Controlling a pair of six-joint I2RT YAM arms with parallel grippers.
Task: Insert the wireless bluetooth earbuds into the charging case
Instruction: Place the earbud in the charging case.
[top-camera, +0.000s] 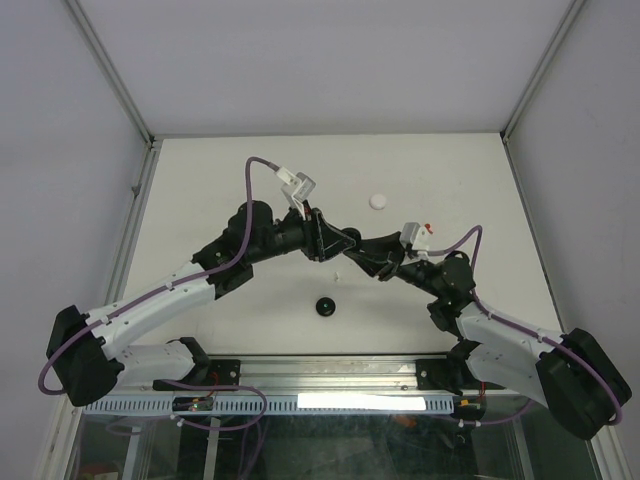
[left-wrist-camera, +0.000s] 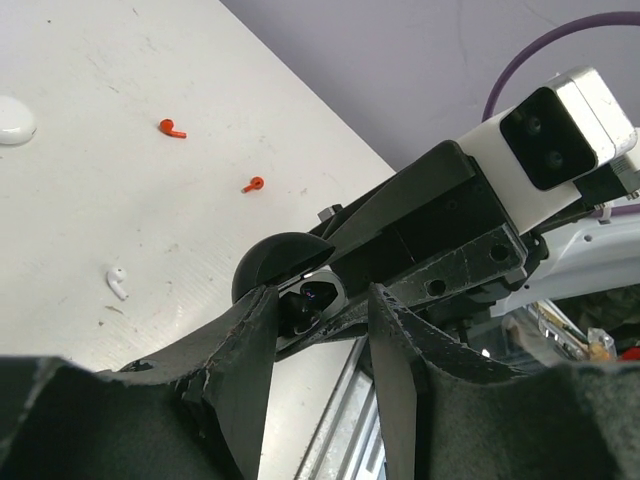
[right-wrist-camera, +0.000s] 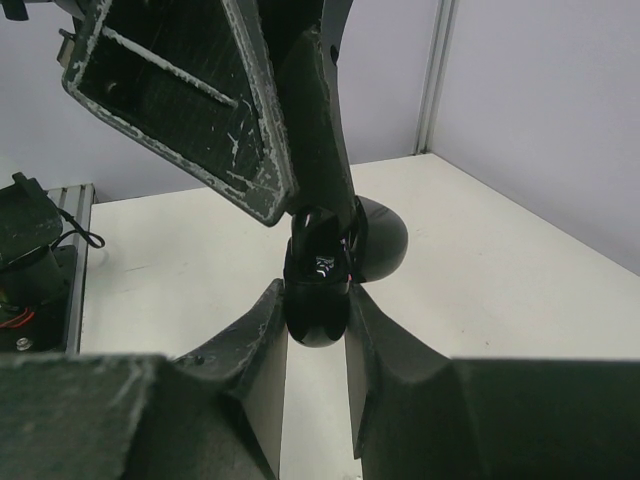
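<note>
My right gripper (right-wrist-camera: 318, 295) is shut on the black charging case (right-wrist-camera: 317, 325) and holds it above the table with its domed lid (right-wrist-camera: 382, 245) swung open. My left gripper (left-wrist-camera: 322, 303) is open, and its fingertips (left-wrist-camera: 262, 310) stand at the case's mouth (left-wrist-camera: 318, 293) with nothing between them. The pale inside of the case holds a dark shape, too small to identify. On the table lie two red earbuds (left-wrist-camera: 172, 128) (left-wrist-camera: 253, 184) and a white earbud (left-wrist-camera: 117, 282). In the top view both grippers meet mid-table (top-camera: 348, 246).
A white round disc (top-camera: 378, 201) lies toward the back of the table and a black round disc (top-camera: 325, 307) lies nearer the front. The metal rail (top-camera: 330, 375) with the arm bases runs along the near edge. Walls enclose the table.
</note>
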